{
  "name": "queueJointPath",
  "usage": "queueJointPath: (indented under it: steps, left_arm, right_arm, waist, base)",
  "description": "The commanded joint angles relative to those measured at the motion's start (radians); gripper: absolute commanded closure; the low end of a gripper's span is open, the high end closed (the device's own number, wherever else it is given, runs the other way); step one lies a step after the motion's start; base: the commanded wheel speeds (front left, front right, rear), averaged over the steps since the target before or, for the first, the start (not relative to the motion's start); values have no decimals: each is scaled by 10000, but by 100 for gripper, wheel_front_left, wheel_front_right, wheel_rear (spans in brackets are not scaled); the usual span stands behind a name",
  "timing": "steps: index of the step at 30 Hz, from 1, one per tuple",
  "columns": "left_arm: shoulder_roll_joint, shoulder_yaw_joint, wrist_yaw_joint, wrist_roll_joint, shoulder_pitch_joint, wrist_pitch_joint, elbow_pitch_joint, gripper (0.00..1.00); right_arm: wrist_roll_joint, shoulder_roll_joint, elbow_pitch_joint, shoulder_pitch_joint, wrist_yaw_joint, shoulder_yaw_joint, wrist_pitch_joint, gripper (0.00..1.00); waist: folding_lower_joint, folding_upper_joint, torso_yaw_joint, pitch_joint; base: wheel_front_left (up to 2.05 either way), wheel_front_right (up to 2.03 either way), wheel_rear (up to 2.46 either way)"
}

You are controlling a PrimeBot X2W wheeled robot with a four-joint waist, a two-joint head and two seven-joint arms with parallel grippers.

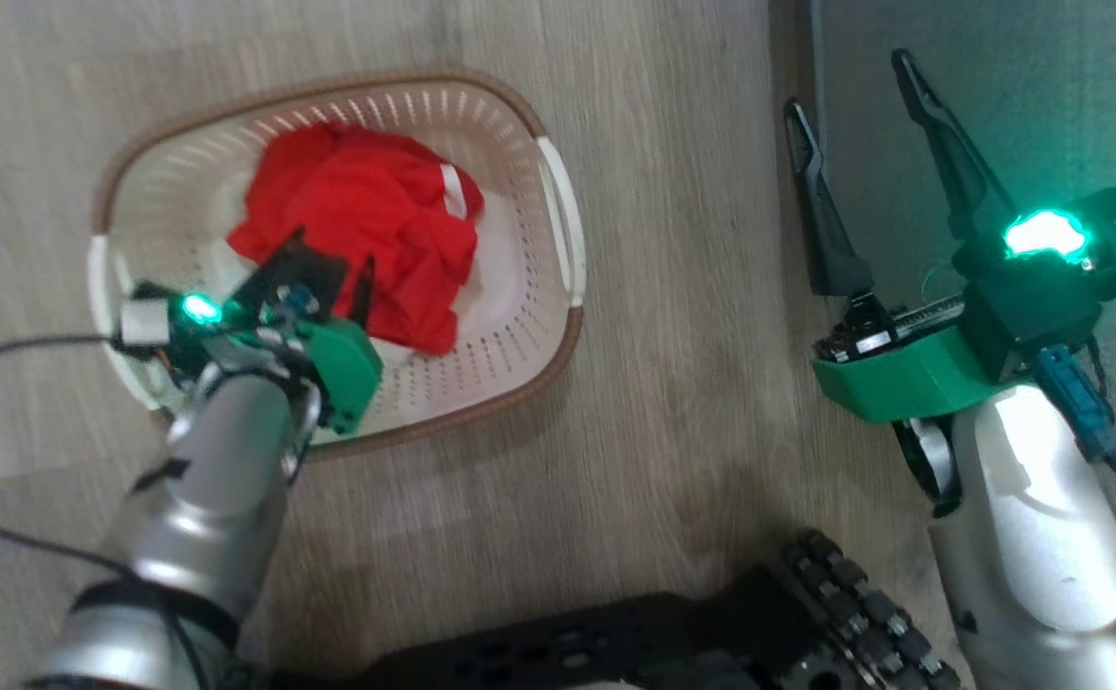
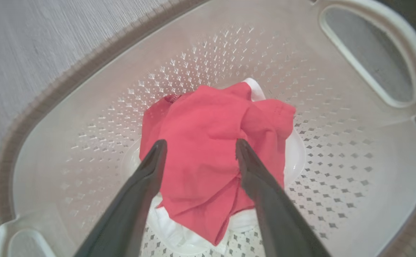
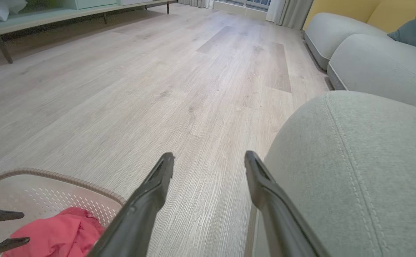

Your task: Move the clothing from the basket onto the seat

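Now, left gripper [image 2: 200,142] down in the basket [image 1: 519,105], fingers spread over the red garment [image 2: 200,114].

From my head view, the cream basket sits on the wood-look floor [image 1: 692,287] with the clothing all inside it: the crumpled red garment on top, a white piece [image 2: 179,232] showing under its edges. In my left wrist view, the two dark fingers stand apart, one tip on each side of the red heap's middle. Nothing is pinched, and I cannot tell whether they touch the fabric. My right gripper [image 1: 847,81] is spread wide too and holds nothing, hanging over the line where the floor meets the grey-green seat [image 3: 365,171]. The seat lies to the basket's right, a strip of floor between them.
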Motion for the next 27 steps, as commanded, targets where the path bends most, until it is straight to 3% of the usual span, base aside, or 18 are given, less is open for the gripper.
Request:
queueJointPath:
  steps: [1,5,10,26,27]
  left_arm:
    - [349,136,59,157,-221,-126,175,0]
    - [325,264,137,0,-1163,-110,2072,0]
    - [427,-66,100,207,-1998,-122,2848,0]
    - [687,-626,-91,377,-2692,300,3372,0]
    - [703,-652,-149,369,-2712,392,3378,65]
  right_arm:
    - [-52,103,-481,26,-2,271,-65,0]
    - [130,126,-718,15,-2,413,-65,0]
    - [170,135,-864,73,-2,641,-65,0]
    - [713,138,-1150,276,-2,810,-65,0]
    - [724,138,-1151,258,-2,812,-65,0]
  waist:
    - [-3,1,-362,771]
    - [-3,1,-528,1237]
    - [-3,1,-777,1588]
    - [-3,1,-1237,2033]
    - [-3,1,-1250,2058]
  base:
    - [0,0,0]
    - [0,0,0]
    - [0,0,0]
    - [0,0,0]
    - [0,0,0]
